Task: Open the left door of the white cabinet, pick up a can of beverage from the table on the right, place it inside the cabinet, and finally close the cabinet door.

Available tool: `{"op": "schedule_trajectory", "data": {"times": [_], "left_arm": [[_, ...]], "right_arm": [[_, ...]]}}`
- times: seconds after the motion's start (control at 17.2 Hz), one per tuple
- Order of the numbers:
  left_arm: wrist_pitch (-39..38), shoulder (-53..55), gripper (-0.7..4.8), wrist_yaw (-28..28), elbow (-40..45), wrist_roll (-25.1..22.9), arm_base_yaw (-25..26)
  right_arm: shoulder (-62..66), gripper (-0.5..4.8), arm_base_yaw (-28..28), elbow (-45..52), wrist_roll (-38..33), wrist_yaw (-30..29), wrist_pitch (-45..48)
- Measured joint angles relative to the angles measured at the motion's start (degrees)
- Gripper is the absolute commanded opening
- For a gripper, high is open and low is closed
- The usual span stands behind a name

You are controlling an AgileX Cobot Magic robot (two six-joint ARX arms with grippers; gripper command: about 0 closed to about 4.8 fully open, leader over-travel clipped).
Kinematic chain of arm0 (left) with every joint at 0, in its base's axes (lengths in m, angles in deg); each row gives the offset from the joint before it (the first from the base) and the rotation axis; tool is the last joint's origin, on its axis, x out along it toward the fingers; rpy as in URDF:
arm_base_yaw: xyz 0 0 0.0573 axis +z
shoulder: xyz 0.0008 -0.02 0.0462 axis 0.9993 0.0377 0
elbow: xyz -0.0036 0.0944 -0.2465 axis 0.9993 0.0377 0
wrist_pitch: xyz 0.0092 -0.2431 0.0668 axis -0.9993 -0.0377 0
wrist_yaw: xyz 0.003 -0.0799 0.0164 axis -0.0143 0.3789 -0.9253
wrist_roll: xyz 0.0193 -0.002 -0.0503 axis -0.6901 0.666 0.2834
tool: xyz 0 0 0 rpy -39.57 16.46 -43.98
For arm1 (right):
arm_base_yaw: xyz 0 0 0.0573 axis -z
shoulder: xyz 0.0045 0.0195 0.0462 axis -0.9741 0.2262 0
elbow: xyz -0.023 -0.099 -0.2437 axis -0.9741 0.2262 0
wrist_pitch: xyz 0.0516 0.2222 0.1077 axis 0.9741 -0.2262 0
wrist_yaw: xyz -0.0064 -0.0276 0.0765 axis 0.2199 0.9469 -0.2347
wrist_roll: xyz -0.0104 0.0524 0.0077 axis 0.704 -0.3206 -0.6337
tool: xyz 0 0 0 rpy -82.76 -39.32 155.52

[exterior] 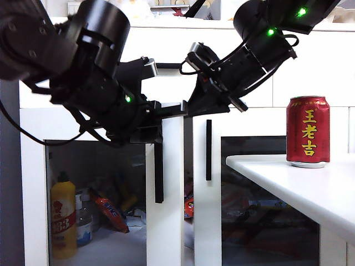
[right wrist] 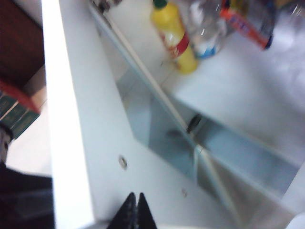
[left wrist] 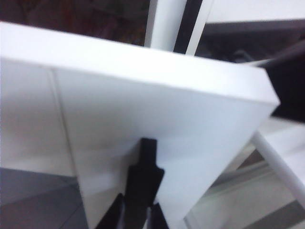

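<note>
The left door (exterior: 166, 216) of the white cabinet (exterior: 310, 66) stands slightly ajar, face-on in the exterior view. My left gripper (exterior: 151, 133) is shut on the top of its black bar handle (exterior: 159, 177). In the left wrist view the fingers (left wrist: 110, 220) flank the handle (left wrist: 145, 162). My right gripper (exterior: 169, 110) is shut and holds nothing, at the door's top edge. Its tips (right wrist: 135, 199) point at the door's white inner frame (right wrist: 109, 143). The red can of beverage (exterior: 308, 131) stands upright on the white table (exterior: 288, 180) at the right.
Inside the left compartment stand a yellow bottle (exterior: 63, 221) (right wrist: 174, 40), a clear bottle (exterior: 84, 221) and snack packets (exterior: 111, 213). The twin right door (exterior: 266, 199) is closed, with its handle (exterior: 208, 149) next to the ajar door. The table corner juts in front of it.
</note>
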Motion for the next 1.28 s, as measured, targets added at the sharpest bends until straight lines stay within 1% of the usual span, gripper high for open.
{"op": "schedule_trajectory", "data": {"times": [0.12,0.29,0.35,1.05,1.11,1.16,1.22,1.28], "left_arm": [[-3.54,-2.03,-0.06,0.15,0.11,0.07,-0.04],[-11.52,-6.99,-0.06,0.66,0.61,0.24,-0.09],[-12.26,-7.48,-0.06,0.63,0.72,0.24,-0.17],[-12.24,-7.43,-0.06,0.5,0.72,0.42,-0.2],[-13.14,-7.78,0.38,0.59,0.7,0.46,-0.2],[-13.53,-7.91,2.45,0.59,0.7,0.52,-0.2],[-13.64,-7.93,4.39,0.68,0.66,1.27,-0.2],[-12.46,-9.88,4.79,0.85,-0.39,1.62,-0.33]], "right_arm": [[0.02,-0.02,-0.02,0.02,0.02,-1.2,-1.2],[0.04,-0.02,-1.14,0.02,0.0,-3.63,-1.49],[0.07,-0.02,-1.36,0.02,0.0,-3.93,-1.46],[0.22,-0.02,-1.33,0.02,0.04,-4.13,0.09],[0.24,-0.02,-1.36,0.02,0.28,-4.33,0.04],[0.31,-0.02,-1.38,0.02,0.85,-4.46,0.04],[0.5,-0.02,-1.38,0.02,1.16,-4.68,0.13],[0.92,-0.02,-1.33,0.02,2.19,-5.03,0.09]]}}
